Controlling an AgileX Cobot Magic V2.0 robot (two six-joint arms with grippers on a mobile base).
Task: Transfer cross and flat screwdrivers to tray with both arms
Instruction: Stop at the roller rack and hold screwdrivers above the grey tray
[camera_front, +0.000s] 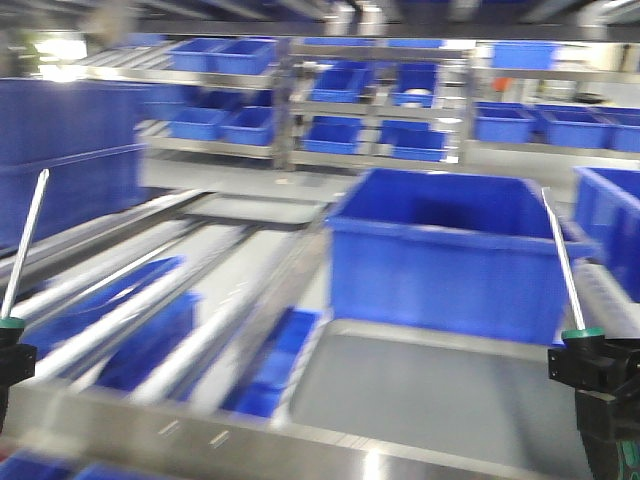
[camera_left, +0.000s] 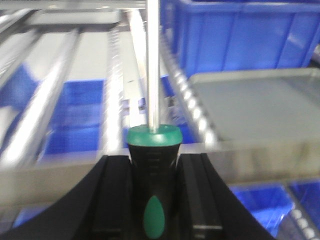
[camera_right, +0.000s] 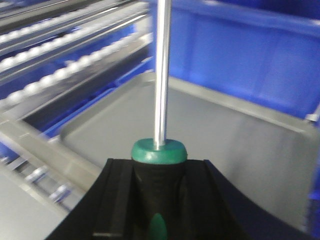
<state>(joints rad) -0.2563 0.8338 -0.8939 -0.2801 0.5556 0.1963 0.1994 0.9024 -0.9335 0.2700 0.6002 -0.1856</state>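
Grip status, both arms: my left pincer is closed onto the black handle of a slim screwdriver with a green collar and a long silver steel shaft, called the left screwdriver below. Both black fingers press the handle flanks just below the collar. My right pincer is clamped in the same manner on a second tool of identical build, the right screwdriver. Both shafts point up and away from my wrists. In the front view the left screwdriver leans slightly rightward at its tip and the right screwdriver leans slightly leftward. I cannot tell the tip type, cross or flat, for either tool. Reference landmark: shallow rectangular grey metal tray with rounded corners and a low rim. The right pincer holds its tool at the right edge of the tray, and the right wrist view shows the tray floor behind the shaft. The left pincer holds its tool well to the left of the tray, beside the silver roller rails. A deep blue plastic crate stands just behind the tray. All views are motion-blurred.
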